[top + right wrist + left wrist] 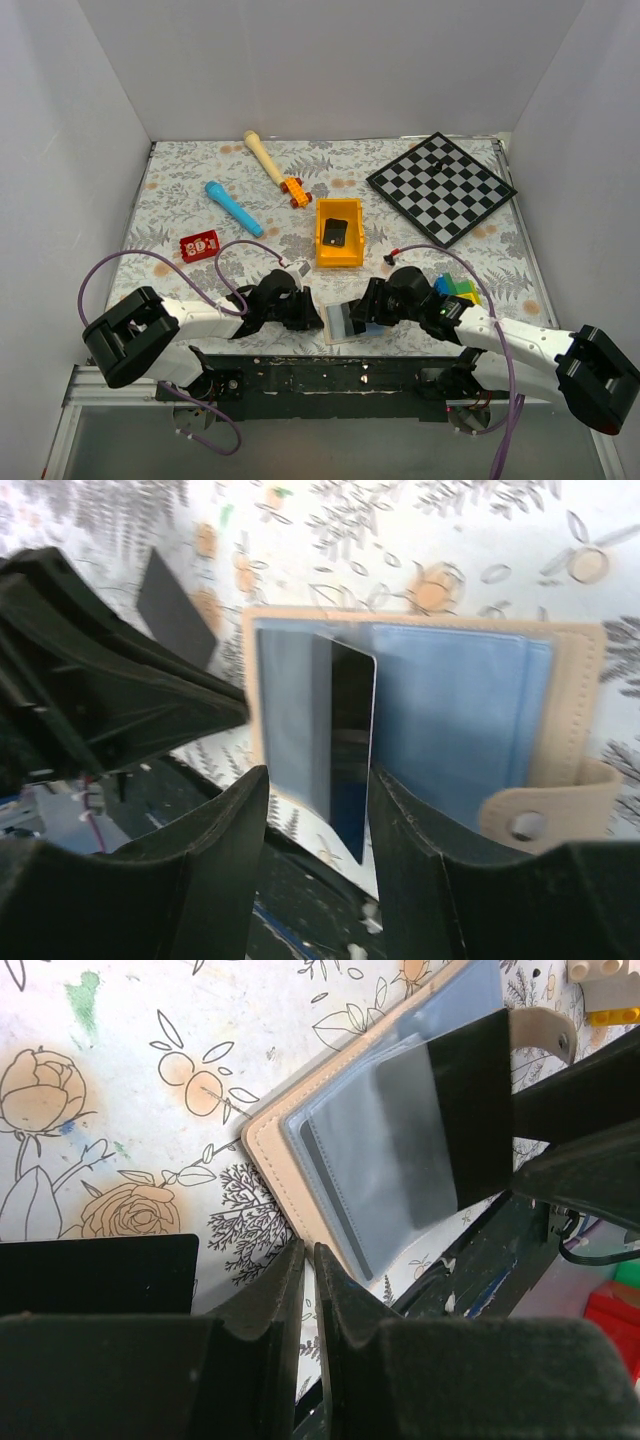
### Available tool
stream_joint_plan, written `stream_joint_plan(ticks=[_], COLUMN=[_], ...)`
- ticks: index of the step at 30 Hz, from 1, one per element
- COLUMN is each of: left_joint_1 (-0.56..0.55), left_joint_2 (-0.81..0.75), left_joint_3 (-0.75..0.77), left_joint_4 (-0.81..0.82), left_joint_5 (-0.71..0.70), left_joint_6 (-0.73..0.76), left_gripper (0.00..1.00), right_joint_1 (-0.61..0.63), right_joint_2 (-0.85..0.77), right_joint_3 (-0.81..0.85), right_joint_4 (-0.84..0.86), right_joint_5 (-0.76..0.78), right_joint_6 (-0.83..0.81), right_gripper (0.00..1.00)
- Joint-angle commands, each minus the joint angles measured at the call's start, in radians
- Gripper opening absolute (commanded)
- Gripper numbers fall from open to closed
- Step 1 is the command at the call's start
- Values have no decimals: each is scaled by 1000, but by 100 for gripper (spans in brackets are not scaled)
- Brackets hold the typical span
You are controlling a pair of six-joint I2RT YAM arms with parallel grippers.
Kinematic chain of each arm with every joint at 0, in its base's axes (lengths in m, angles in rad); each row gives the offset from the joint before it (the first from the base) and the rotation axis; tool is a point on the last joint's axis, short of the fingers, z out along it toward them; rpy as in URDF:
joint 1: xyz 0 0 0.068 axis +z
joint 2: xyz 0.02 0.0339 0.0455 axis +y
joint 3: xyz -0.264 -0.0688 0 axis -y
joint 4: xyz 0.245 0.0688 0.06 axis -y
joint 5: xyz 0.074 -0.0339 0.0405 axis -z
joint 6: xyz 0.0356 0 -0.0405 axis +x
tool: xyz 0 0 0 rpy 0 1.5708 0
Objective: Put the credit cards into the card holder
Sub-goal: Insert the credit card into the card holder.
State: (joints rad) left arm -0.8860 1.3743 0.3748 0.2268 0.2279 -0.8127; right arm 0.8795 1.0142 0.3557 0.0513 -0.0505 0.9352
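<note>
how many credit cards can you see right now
4: red card on the table, left side; black card inside the yellow bin; black card on the table by the left claw; dark card partly slid into the card holder. More may be hidden.

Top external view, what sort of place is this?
Probably a robot lab test cell: white walls box in a floral-clothed table, two arms sit bolted at its near edge, and a chessboard lies among odd props.

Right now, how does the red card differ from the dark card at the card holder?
The red card lies flat, alone at far left. The dark card sits partway in a pocket of the open card holder, between the fingers of the open right claw. The red card has white markings; the dark card looks plain. Both are thin rectangles.
</note>
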Motion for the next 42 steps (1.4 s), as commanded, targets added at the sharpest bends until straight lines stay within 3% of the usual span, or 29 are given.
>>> stream_joint_plan(ticks=[1,11,22,31,42], left_joint_1=[-8,-8,-10,-10,-11], left_joint_2=[23,31,43,49,40], left_joint_3=[-7,4,21,26,15], left_joint_4=[-26,-26,-27,-29,-29], left_joint_5=[2,8,11,13,11], left_joint_6=[9,7,12,12,14], left_gripper=[9,9,8,7,7], right_joint_1=[4,6,6,6,6], right_joint_2=[0,64,29,66,107], right_joint_3=[39,45,112,137,152], right_joint_4=[-125,-68,-168,-214,-245], right_joint_5=[46,21,95,169,209], right_joint_6=[-45,-50,-105,-105,-131], right_gripper=[52,50,33,8,1])
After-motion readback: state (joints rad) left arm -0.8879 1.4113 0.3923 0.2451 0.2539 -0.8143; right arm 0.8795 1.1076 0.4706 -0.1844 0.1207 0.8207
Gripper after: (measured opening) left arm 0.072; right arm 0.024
